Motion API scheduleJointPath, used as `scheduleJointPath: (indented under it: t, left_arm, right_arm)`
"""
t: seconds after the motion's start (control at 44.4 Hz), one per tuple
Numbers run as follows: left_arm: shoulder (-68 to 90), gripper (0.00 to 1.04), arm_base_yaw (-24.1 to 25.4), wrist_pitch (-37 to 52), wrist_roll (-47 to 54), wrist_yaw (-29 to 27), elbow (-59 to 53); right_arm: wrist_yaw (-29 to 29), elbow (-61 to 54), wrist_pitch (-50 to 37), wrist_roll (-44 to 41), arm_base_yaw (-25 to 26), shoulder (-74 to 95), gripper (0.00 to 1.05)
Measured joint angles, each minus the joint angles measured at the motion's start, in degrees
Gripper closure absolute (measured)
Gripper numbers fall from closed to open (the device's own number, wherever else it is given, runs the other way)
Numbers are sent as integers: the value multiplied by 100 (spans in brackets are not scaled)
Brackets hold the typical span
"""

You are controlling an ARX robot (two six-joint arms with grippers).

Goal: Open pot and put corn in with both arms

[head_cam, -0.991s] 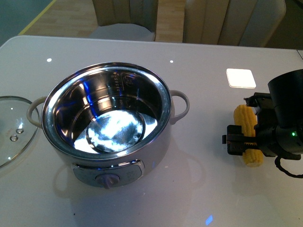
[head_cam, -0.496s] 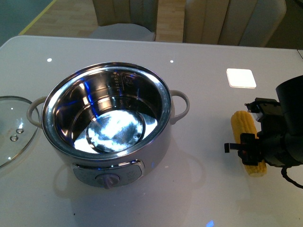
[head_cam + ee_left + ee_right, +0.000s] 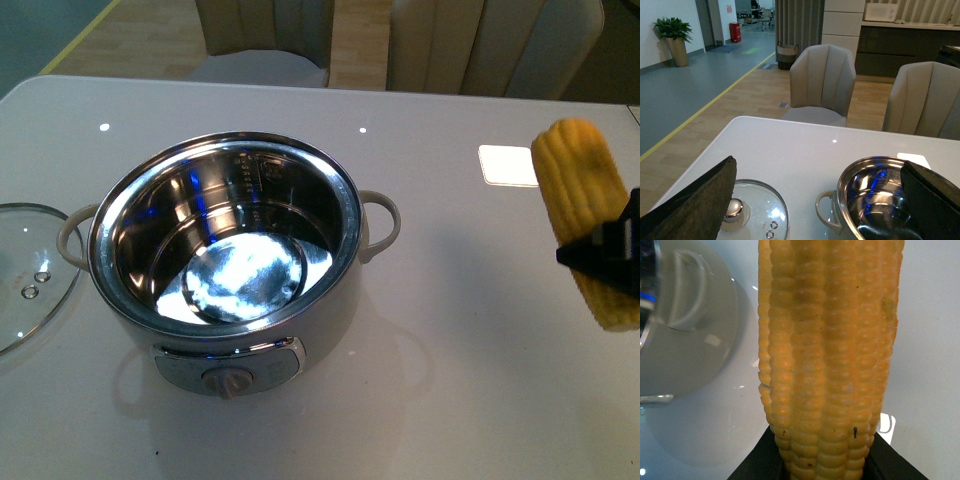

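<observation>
Front view: right gripper (image 3: 608, 252) is clamping the yellow corn cob (image 3: 583, 215) aloft; carrying it level over the cream-white steel-lined pot (image 3: 335, 300) seems wise, while the left gripper (image 3: 817, 165) is gaping, empty.

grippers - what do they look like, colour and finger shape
The left gripper has two broad, wedge-shaped fingers. They are dark brownish-black with a matte, rough-looking surface, and each tapers to a blunt tip. Of the right gripper, only matte black angular parts show. No cables, markings or lights are visible on either.
</observation>
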State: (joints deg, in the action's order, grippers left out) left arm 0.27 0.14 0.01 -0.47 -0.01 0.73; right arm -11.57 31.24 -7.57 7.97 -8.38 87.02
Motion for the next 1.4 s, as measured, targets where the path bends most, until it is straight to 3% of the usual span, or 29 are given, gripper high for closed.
scheduleJointPath:
  t: [0.158,0.473,0.901,1.397]
  left_arm:
    - [0,7,0,0,0,0,0]
    - [0,7,0,0,0,0,0]
    - [0,7,0,0,0,0,0]
    - [0,7,0,0,0,0,0]
  right_arm:
    - [-76,168,267,358,-525,-654,83]
    - [118,960,216,901,-1342,-111,84]
    - [234,2120,90,1902,-1764,1099,84]
    - [341,2640,260,2094,-2214,1670,84]
